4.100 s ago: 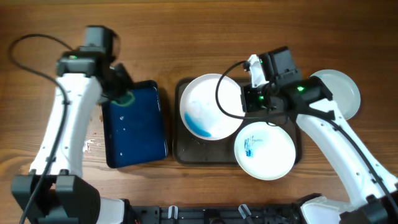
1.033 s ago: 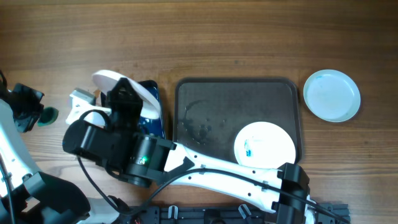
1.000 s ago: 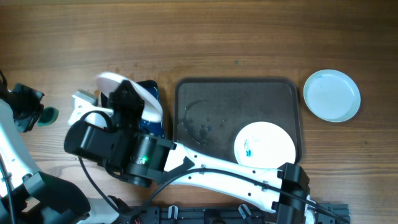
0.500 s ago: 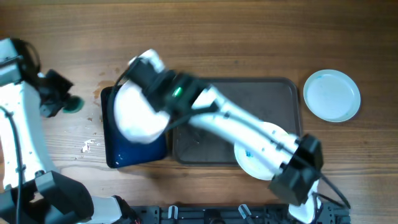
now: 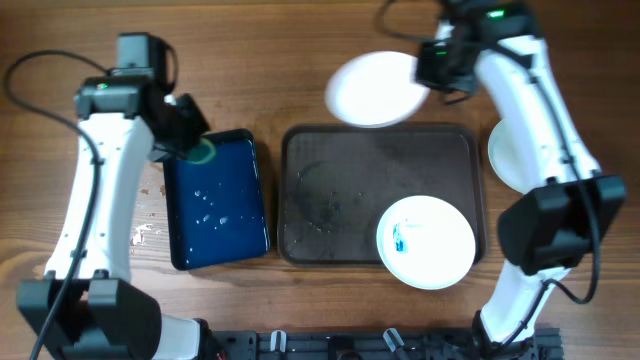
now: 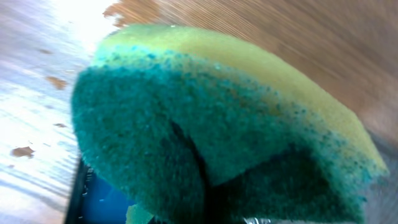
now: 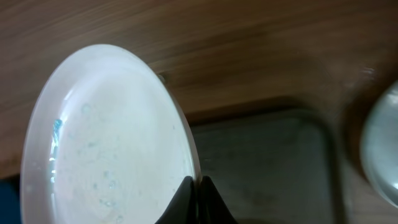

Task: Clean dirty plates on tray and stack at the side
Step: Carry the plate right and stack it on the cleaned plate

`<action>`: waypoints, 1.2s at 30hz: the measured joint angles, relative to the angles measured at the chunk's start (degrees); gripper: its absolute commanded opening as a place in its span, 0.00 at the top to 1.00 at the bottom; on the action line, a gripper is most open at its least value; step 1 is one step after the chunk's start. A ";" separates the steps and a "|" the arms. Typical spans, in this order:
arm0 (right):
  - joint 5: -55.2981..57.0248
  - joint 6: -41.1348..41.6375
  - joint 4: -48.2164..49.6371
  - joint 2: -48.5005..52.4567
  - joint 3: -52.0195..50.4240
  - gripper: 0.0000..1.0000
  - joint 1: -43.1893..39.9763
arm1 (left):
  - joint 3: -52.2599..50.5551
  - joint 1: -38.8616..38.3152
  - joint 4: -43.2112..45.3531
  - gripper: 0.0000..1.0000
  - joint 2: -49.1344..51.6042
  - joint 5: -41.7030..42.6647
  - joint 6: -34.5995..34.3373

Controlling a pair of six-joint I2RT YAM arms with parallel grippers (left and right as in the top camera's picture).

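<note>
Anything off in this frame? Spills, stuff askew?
Minor: the smeared plate hangs over the near rim of the grey tray, drops sit on that tray, and white flecks litter the table left of the blue tray.

Three round white plates in all: one plate (image 5: 372, 90) just beyond the far edge of the grey-brown tray (image 5: 340, 190), a second plate (image 5: 425, 242) lying on that tray at its near right corner with a small blue smear, and a third plate (image 5: 500, 155) just off the tray's right side, mostly hidden by an arm. Two trays: the grey-brown tray itself and one smaller glossy blue tray (image 5: 220, 215) just to its left. One sponge (image 5: 201, 153), green with a yellow back, left of the grey-brown tray, over the blue tray's far edge. Two white robot arms: the left arm (image 5: 100, 200) well left of the grey-brown tray, the right arm (image 5: 545, 110) along its right side.
</note>
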 measured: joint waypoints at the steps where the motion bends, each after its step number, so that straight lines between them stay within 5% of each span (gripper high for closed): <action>1: -0.26 -0.02 -1.05 0.00 0.00 0.96 -2.43 | 0.00 -1.27 0.26 0.96 0.50 0.00 0.00; 13: -1.07 -3.13 -5.99 -0.13 -0.70 0.96 -24.39 | -0.09 -8.04 2.21 0.96 4.24 0.00 -0.02; 26: -1.51 -3.87 6.88 -15.52 -29.57 0.96 -40.44 | -0.09 -8.63 2.38 0.96 4.24 -0.02 -0.04; 36: -1.51 0.76 14.36 -16.02 -40.37 0.96 -47.34 | -0.09 -8.63 1.20 0.96 4.26 -0.20 -0.04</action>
